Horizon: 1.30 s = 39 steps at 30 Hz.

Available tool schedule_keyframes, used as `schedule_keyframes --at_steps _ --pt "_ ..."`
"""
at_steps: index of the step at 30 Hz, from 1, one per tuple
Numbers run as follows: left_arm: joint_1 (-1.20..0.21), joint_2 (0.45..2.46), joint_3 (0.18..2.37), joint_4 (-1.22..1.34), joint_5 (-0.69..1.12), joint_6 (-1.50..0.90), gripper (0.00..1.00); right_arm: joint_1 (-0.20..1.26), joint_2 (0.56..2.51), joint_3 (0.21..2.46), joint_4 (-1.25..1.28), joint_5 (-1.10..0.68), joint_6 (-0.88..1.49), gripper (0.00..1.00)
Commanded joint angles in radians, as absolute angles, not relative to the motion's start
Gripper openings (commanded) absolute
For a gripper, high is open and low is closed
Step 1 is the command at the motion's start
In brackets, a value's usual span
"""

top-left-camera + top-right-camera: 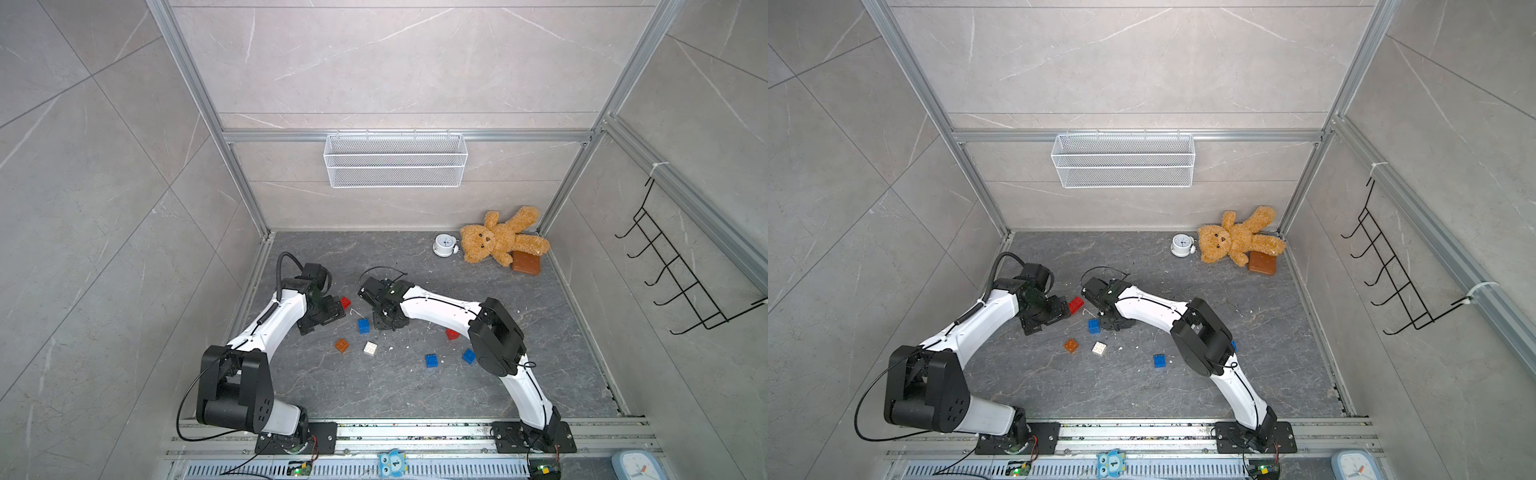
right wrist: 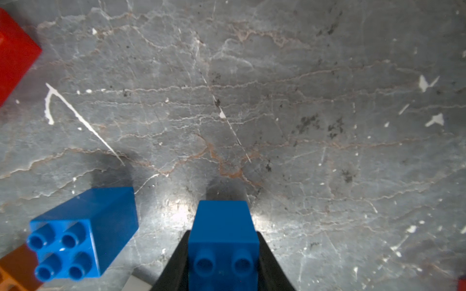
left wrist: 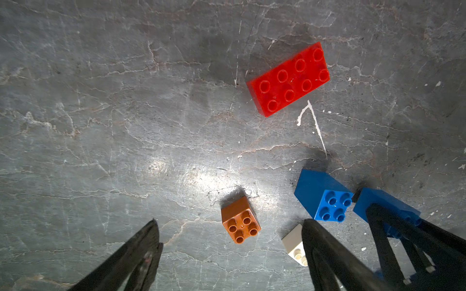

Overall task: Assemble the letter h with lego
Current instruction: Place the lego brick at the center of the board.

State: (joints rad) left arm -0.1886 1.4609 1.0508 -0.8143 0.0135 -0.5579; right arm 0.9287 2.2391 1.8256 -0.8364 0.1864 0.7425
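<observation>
My right gripper [image 2: 223, 235] is shut on a blue lego brick [image 2: 223, 226], held just above the grey floor, next to a loose blue brick [image 2: 80, 231] [image 1: 364, 326]. My left gripper [image 3: 230, 225] [image 1: 328, 312] is open with nothing in it; a brown brick [image 3: 240, 223] [image 1: 341, 345] lies on the floor beyond its fingers. A white brick [image 3: 293, 245] [image 1: 370, 348] is partly hidden behind one left finger. A long red brick [image 3: 288, 79] [image 1: 345, 302] lies flat by the left gripper. In both top views another blue brick [image 1: 431, 360] [image 1: 1159, 360] sits nearer the front.
A small red brick [image 1: 452, 333] and a blue brick [image 1: 468, 355] lie half hidden by the right arm. Teddy bear [image 1: 500, 237], white alarm clock [image 1: 444, 244] and smooth brown block [image 1: 525, 262] fill the back right corner. A wire basket [image 1: 395, 160] hangs on the back wall.
</observation>
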Motion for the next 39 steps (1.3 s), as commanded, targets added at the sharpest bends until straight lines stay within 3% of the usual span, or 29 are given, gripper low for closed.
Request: schedule_keyframes --at_steps 1,9,13,18,25,29,34,39 --pt "-0.182 1.471 1.089 -0.821 0.035 -0.546 0.90 0.927 2.265 1.819 -0.839 0.190 0.763 0.00" --pt "-0.183 1.489 1.095 -0.819 0.038 -0.549 0.90 0.924 2.272 1.810 -0.836 0.189 0.774 0.00" --pt "-0.183 1.495 1.097 -0.816 0.038 -0.552 0.90 0.924 2.270 1.804 -0.835 0.188 0.780 0.08" --pt "-0.182 1.504 1.108 -0.815 0.041 -0.557 0.91 0.924 2.258 1.799 -0.831 0.180 0.785 0.23" --pt "-0.183 1.519 1.130 -0.810 0.047 -0.574 0.93 0.924 2.223 1.801 -0.834 0.189 0.789 0.62" --pt "-0.183 1.537 1.144 -0.803 0.058 -0.585 0.93 0.923 2.195 1.798 -0.841 0.194 0.792 0.76" --pt "-0.183 1.572 1.187 -0.810 0.058 -0.593 0.97 0.923 2.139 1.799 -0.846 0.214 0.788 0.91" --pt "-0.183 1.621 1.233 -0.809 0.062 -0.607 1.00 0.924 2.077 1.802 -0.856 0.230 0.764 0.98"
